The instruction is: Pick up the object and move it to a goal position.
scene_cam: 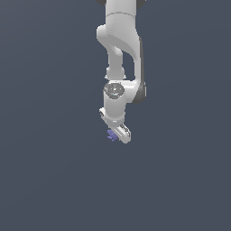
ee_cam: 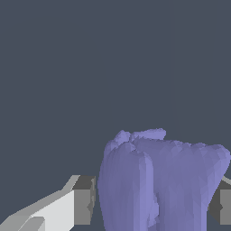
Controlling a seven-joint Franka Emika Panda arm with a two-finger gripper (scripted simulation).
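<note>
1. Nearest the wrist camera: the object (ee_cam: 162, 180), lumpy periwinkle, filling the space between two grey fingertips (ee_cam: 84, 200), one pad nearly touching, the other at the frame edge.
2. Around it: the gripper (ee_cam: 153, 203), jaws narrowed about the block; firm contact not certain.
3. Progress, by judgement: reach done, grasp at or near closure; lift and carry left.
4. Exterior view only: white arm (scene_cam: 119, 40) overhead, block (scene_cam: 111, 135) at 9 o'clock of the claw. No goal marker visible.

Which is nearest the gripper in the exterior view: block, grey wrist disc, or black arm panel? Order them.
From the gripper:
1. block, right at the fingers, exterior view's left.
2. grey wrist disc, above.
3. black arm panel, higher, exterior view's right.
</note>
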